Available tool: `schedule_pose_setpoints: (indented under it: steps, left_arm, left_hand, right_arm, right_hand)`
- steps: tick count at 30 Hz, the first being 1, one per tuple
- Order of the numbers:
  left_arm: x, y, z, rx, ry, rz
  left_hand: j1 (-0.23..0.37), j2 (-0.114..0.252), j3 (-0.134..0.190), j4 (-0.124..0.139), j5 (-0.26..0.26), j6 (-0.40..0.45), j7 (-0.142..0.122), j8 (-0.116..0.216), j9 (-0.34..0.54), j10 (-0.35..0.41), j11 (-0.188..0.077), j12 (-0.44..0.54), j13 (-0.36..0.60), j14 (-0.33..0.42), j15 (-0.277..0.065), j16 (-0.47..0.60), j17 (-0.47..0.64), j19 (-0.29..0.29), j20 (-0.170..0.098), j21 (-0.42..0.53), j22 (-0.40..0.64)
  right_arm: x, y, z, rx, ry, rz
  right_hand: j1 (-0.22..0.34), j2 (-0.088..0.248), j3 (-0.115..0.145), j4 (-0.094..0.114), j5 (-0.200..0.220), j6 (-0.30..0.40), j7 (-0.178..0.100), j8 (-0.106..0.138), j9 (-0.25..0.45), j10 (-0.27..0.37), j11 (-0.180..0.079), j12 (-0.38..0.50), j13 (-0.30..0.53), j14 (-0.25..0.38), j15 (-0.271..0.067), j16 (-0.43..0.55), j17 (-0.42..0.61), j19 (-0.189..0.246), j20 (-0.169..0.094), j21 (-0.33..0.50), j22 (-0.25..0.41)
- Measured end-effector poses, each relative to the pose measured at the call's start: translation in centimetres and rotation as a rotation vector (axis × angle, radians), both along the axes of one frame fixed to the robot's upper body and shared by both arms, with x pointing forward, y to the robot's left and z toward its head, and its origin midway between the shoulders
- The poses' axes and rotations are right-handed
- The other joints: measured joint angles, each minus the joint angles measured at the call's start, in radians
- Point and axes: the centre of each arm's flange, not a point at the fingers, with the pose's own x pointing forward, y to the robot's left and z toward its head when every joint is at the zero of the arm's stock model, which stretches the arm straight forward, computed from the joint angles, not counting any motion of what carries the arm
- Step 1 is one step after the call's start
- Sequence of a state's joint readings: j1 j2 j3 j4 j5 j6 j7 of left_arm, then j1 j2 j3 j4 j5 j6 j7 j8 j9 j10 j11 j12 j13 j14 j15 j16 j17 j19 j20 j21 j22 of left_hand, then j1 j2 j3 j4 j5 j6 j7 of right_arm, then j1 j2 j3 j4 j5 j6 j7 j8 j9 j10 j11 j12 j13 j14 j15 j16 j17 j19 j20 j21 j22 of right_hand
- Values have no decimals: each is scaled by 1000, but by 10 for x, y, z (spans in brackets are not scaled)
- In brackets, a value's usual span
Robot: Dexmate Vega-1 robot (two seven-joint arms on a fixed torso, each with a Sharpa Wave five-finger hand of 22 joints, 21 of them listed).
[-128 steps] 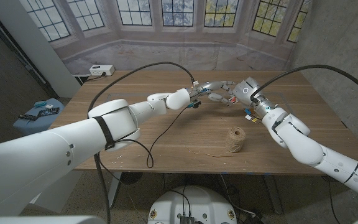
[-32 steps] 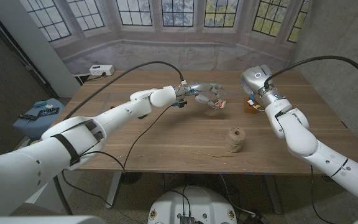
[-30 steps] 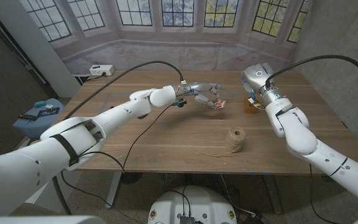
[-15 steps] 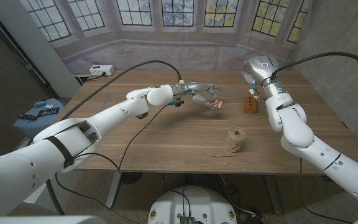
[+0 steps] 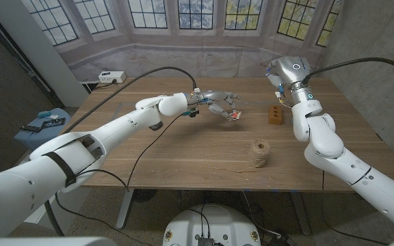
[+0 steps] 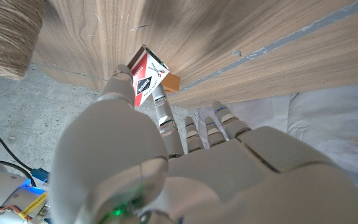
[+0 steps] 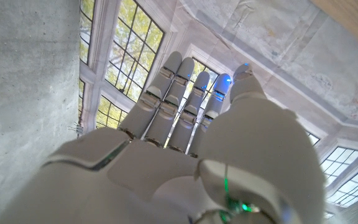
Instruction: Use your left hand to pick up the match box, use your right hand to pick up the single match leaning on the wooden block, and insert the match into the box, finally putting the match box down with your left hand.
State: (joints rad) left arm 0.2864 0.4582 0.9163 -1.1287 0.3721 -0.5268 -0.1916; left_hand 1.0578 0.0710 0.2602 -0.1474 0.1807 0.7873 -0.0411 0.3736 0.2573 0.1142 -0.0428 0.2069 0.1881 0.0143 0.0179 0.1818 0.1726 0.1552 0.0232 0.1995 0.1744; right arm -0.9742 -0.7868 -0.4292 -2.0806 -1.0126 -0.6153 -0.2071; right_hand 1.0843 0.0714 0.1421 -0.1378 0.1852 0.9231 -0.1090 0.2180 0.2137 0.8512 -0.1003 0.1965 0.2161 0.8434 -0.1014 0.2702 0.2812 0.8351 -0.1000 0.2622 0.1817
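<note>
My left hand reaches over the middle of the table and pinches a small red and white match box between thumb and fingertips, low over the wood. The left wrist view shows the box tilted at my left hand's fingertips, with the wooden block just behind it. That small orange-brown block stands on the table to the right of the box. My right hand is raised above and behind the block. In the right wrist view my right hand has its fingers stretched out, holding nothing.
A spool of twine stands near the table's front, with a loose strand trailing left. A white power box sits at the far left corner. A black cable crosses the tabletop. A blue bin stands left of the table.
My right hand has risen up and back, away from the wooden block. My left hand, still holding the match box, has drifted slightly left.
</note>
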Motion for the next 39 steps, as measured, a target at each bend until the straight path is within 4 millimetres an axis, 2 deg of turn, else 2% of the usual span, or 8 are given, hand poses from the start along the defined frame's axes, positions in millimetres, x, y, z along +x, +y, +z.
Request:
schedule_pose_setpoints:
  steps: [16,24,31,39]
  left_arm:
    - [1,10,1,-9,-7,32]
    - [1,14,2,-1,-6,45]
    - [2,18,2,11,-1,58]
    - [2,23,0,27,9,70]
  left_hand:
    - [-4,4,0,0,0,-10,0,0,1,-8,4,-4,0,-4,4,0,0,-5,-5,0,0]
    - [-4,4,0,0,0,-11,0,0,1,-11,0,-4,0,-4,4,0,0,-5,-5,0,0]
    - [-4,4,-2,2,0,-11,0,0,1,-11,0,-4,0,-4,4,0,0,-11,0,0,0]
    - [-6,6,-3,3,0,-10,0,0,0,-11,0,-4,0,-4,4,0,0,-11,0,0,0]
  right_arm:
    - [1,0,6,157,9,116]
    - [9,-2,4,275,34,215]
    - [14,-5,5,367,57,294]
    - [20,-3,5,451,87,375]
  right_hand:
    - [-4,4,0,0,-1,0,0,0,2,-5,5,0,0,-11,0,0,5,-9,2,-4,0]
    - [-4,4,0,0,-1,-5,5,0,3,-6,6,0,0,-15,4,0,9,-13,-2,-4,0]
    - [-11,11,0,0,-1,-9,9,-4,3,-22,11,0,0,-36,4,0,14,-20,5,-12,0]
    - [-23,15,-8,8,-5,-23,16,-8,3,-38,16,-5,0,-53,12,0,19,-38,9,-16,0]
